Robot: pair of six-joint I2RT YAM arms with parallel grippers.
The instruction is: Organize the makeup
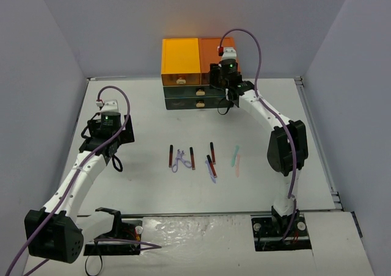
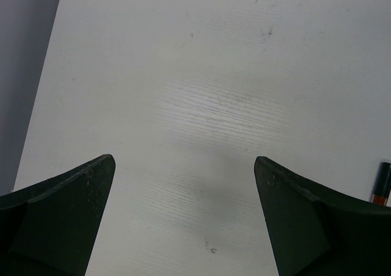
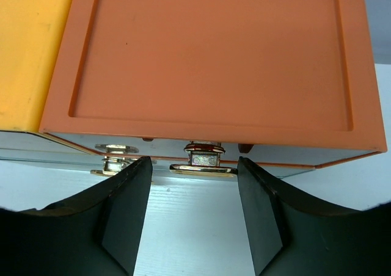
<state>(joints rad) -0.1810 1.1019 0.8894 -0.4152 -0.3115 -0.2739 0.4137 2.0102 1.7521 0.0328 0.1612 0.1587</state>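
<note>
Several makeup items lie in a row mid-table: four red-black pencils [image 1: 170, 156] [image 1: 192, 158] [image 1: 212, 152], a purple curler [image 1: 179, 161], a purple stick [image 1: 211, 172], a mint stick [image 1: 234, 156] and a pink stick [image 1: 238, 166]. My left gripper [image 1: 110, 143] is open and empty over bare table [image 2: 201, 93], left of the row. One pencil end [image 2: 382, 184] shows at the right edge of the left wrist view. My right gripper [image 1: 227, 96] is open at the front of the drawer box, its fingers [image 3: 125, 209] on either side of a gold drawer knob [image 3: 203, 160], apart from it.
The drawer box stands at the back centre, with a yellow-orange top section [image 1: 180, 59], an orange section [image 3: 214, 56] and dark drawers [image 1: 189, 98] below. Grey walls enclose the table on three sides. The arm bases sit at the near edge.
</note>
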